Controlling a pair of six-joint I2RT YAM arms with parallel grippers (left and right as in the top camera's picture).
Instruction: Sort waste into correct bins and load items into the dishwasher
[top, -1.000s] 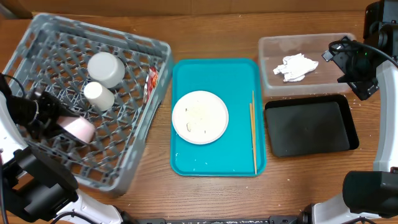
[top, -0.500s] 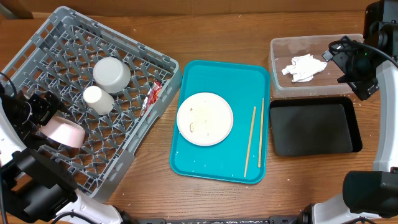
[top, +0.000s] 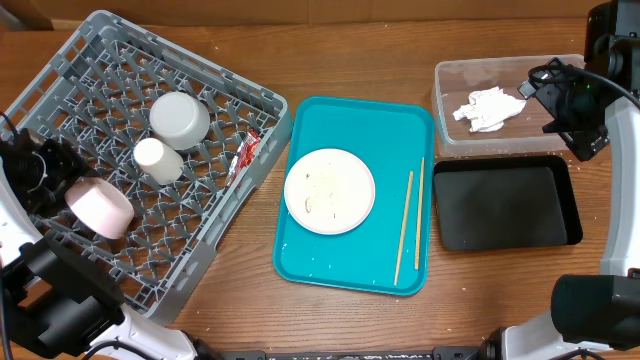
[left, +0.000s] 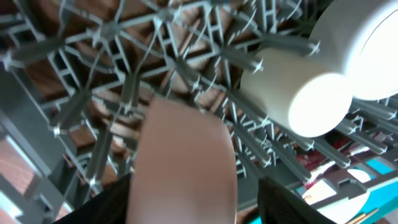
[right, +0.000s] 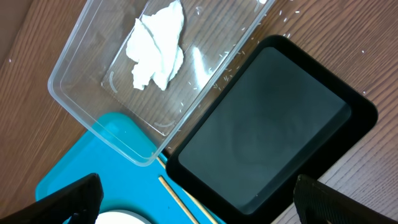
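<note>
At the far left the left gripper (top: 58, 183) reaches into the near-left part of the dish rack (top: 90, 90). Its jaws are spread to either side of a pale pinkish bowl (top: 100, 207) that lies tilted among the pegs, and the left wrist view shows a gap between the bowl and one jaw. Further back in the rack, a white cup (top: 157, 160) stands mouth down just in front of a larger upturned white bowl (top: 180, 118). The red-and-white sauce packet (top: 245, 155) leans inside the rack's right wall. Next on the tabletop (top: 250, 310) comes the teal tray (top: 330, 270). It carries a white plate (top: 329, 190) flecked with a few pale food scraps (top: 318, 205). The chopsticks (top: 410, 225) lie side by side, nearly parallel, along the tray's right edge. Right of the tray, the clear tub (top: 445, 110) sits at the back with the crumpled napkin (top: 488, 108) inside it. The empty black tray (top: 505, 205) sits right in front of the tub. The right gripper (right: 196, 193) hangs above these two bins, its jaws spread wide and holding nothing.
</note>
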